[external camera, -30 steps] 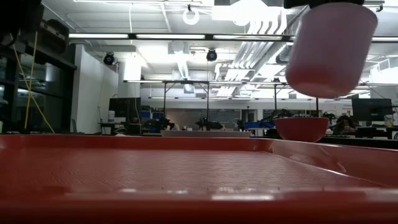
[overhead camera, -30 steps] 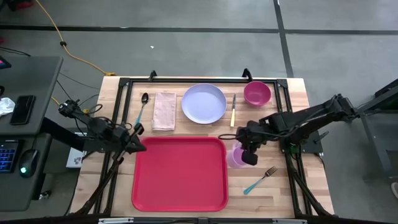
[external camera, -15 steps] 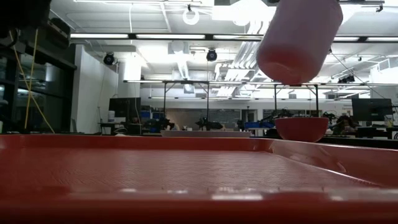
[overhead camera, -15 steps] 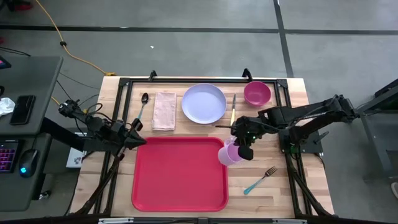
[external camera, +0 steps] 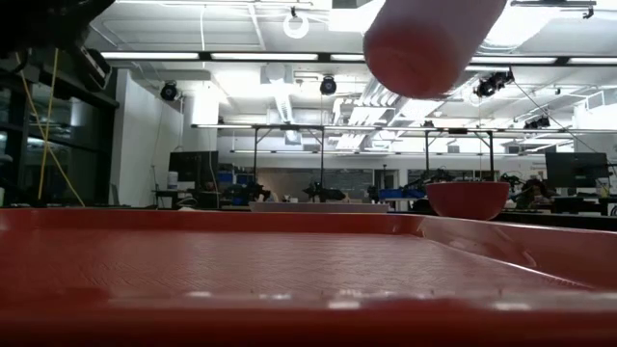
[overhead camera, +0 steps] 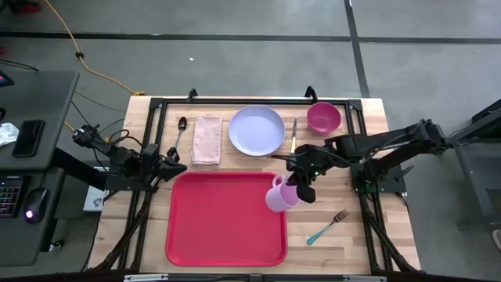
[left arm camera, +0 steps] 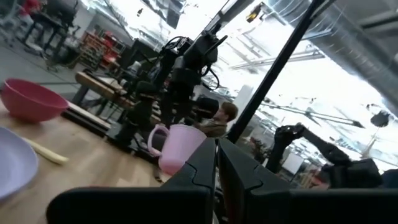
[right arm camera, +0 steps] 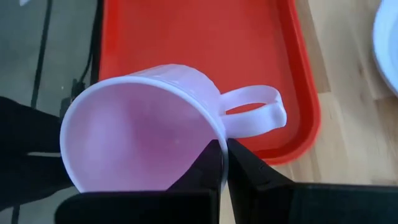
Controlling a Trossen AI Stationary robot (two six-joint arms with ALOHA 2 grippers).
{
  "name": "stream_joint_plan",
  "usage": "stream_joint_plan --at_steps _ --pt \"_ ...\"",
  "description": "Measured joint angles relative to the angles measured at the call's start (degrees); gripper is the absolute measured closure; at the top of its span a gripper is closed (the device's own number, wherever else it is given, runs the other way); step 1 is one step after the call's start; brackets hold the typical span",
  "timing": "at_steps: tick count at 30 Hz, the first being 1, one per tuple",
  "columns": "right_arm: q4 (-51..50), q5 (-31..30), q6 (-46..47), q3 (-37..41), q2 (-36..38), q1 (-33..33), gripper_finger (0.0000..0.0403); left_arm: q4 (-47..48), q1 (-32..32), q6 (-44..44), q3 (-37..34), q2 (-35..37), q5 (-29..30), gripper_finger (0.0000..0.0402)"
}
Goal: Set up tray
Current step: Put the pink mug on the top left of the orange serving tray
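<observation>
I'm carrying the cup (overhead camera: 279, 196) over the tray (overhead camera: 219, 227), right gripper (overhead camera: 302, 188) pinching its rim; nothing's on the tray, everything else is waiting.

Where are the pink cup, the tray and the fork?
pink cup (overhead camera: 275, 197), high view, on its side wall.
tray (overhead camera: 223, 227), high view, on its bare red floor.
fork (overhead camera: 326, 225), high view, on the teal handle.

Large flat red plastic tray (overhead camera: 223, 223) with fine textured grid, pale pink plastic mug (overhead camera: 279, 196), magenta round bowl (overhead camera: 323, 117), lavender round plate (overhead camera: 256, 130), beige folded napkin (overhead camera: 207, 139), teal-handled fork (overhead camera: 326, 225), yellow-handled knife (overhead camera: 293, 139), light wooden tabletop (overhead camera: 376, 125)
</observation>
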State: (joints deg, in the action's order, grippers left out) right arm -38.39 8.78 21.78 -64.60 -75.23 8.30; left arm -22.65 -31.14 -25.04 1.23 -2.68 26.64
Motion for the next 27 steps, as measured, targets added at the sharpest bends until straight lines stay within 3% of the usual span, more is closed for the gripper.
stream_joint_plan --at_steps 5,13,21,27 --pt "0.75 1.66 -2.03 -2.02 -3.46 -0.73 0.0403 -7.18 0.00 -0.33 0.09 -6.00 -1.42 0.0353" --pt "-8.09 1.08 -12.27 -17.48 -14.26 -0.99 0.0403 -7.59 0.00 1.43 10.28 -22.39 -3.09 0.0353" --pt "-16.74 0.88 -20.18 -33.12 -21.37 -1.16 0.0403 1.38 0.02 3.68 24.42 -37.41 -4.44 0.0353" --pt "-21.58 0.75 -22.62 -39.42 -24.23 -0.36 0.0403 8.08 0.02 2.61 33.33 -45.16 -4.47 0.0353"
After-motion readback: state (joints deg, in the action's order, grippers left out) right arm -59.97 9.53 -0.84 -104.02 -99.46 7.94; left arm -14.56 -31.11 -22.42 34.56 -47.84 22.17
